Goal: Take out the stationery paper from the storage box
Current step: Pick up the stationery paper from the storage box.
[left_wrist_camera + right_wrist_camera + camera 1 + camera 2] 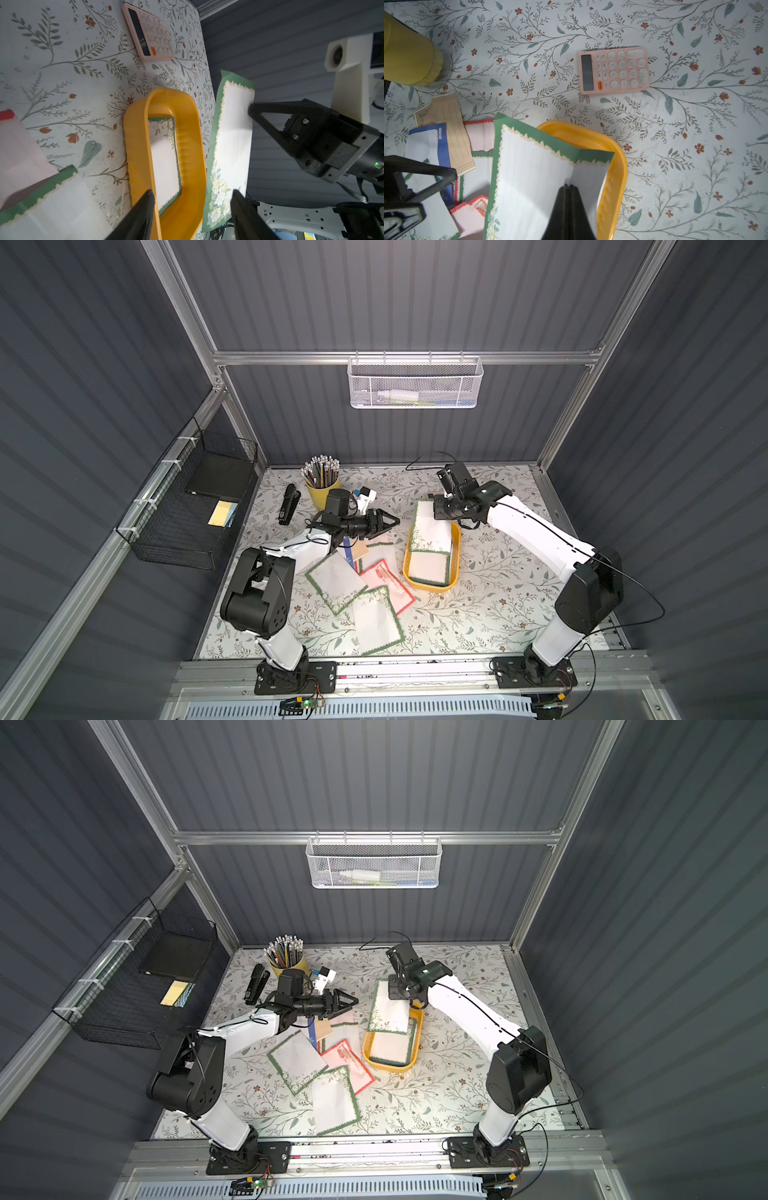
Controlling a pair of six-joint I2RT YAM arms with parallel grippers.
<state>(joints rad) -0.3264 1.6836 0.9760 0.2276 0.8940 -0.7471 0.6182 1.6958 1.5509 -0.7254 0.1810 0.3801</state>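
Hanging from the right hand (568,188), a thin lined sheet of stationery paper (529,176) w/ a dark-green scalloped border is pinched at one edge by the clenched fingers and is creased where gripped. It is held above the back end of the storage box (428,587), a shallow glossy yellow plastic tray w/ rounded corners, set near the counter's middle; contact btw. sheet and box cannot be told. Another green-bordered sheet (164,155) is seen flat on the box floor.

The left hand (390,524) is spread open and empty, poised near the box on its left-edge side, above a loose pile (374,585) of sheets w/ green, red and blue borders, plus a plain tan sheet (448,124), all overlapped and spread toward the front edge.

The counter (498,593) is covered in matte, pale floral-print sheeting, faintly scuffed. A pink calculator (613,70) w/ round keys is laid toward the back edge from the box. A yellow round pencil cup (322,491) and a black stapler (289,504) are placed at the back-left corner.

The room is walled in dark-grey ribbed panels on alu. framing, where a black wire basket (187,514) and a white mesh basket (415,383) are hung.
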